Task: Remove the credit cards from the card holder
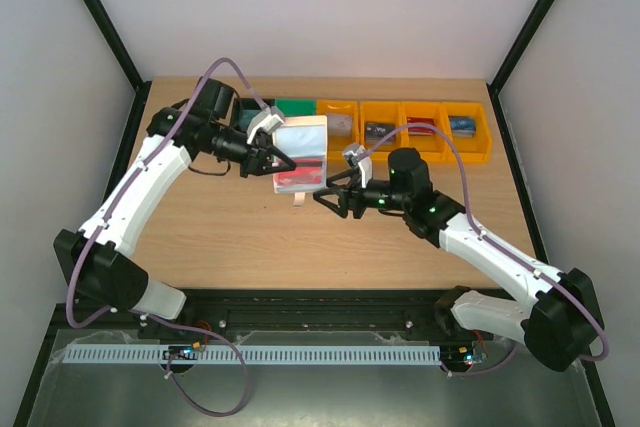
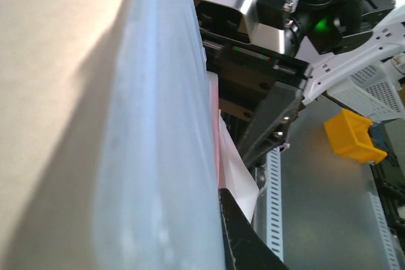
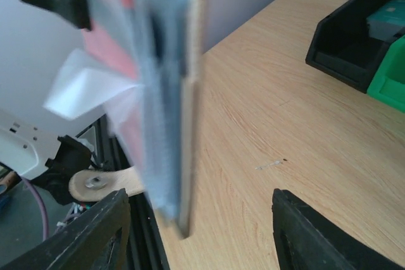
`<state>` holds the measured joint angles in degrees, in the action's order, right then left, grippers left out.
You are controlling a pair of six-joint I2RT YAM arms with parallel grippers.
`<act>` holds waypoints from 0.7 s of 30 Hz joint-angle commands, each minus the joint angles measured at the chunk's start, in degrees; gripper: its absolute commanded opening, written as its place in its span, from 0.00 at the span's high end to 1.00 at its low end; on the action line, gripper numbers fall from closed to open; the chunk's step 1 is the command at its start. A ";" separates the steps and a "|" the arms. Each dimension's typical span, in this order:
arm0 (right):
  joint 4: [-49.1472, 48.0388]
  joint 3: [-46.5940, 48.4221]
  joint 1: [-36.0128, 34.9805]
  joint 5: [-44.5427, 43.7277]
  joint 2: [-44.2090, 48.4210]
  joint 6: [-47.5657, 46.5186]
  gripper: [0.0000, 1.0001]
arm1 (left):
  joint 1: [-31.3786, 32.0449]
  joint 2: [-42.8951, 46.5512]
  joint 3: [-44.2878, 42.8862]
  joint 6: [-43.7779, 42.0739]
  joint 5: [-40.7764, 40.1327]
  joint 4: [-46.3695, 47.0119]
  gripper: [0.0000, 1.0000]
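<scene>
Open white card holder (image 1: 300, 147) held up above the wooden desk (image 1: 250, 237) between two robot arms.
The left end effector (image 1: 278, 160) is pressed together on the holder's left edge, and a red card (image 1: 300, 180) shows through the lower sleeve. The right end effector (image 1: 333, 199) is spread, its fingers (image 3: 95, 232) either side of the holder's lower edge, not gripping it. Along the desk's far edge stand a black bin (image 3: 342, 49), a green bin (image 1: 293, 105) and orange bins (image 1: 475, 155) with cards inside.
</scene>
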<state>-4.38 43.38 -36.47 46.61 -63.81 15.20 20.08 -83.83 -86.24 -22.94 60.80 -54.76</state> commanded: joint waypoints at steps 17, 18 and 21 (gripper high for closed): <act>-6.68 1.17 -0.18 3.64 2.61 0.26 0.36 | 3.70 2.87 4.57 -0.83 4.47 -0.19 0.98; -5.76 1.48 -0.18 4.00 2.63 -0.07 0.34 | 3.78 2.96 5.15 -0.42 3.93 0.34 0.98; -6.74 1.46 -0.18 5.02 3.13 0.31 0.29 | 4.14 3.26 6.49 0.78 1.89 1.74 0.98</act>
<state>-5.87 42.46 -36.45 49.34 -62.13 14.85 22.35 -81.38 -82.28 -23.22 65.21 -53.54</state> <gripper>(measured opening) 0.687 0.059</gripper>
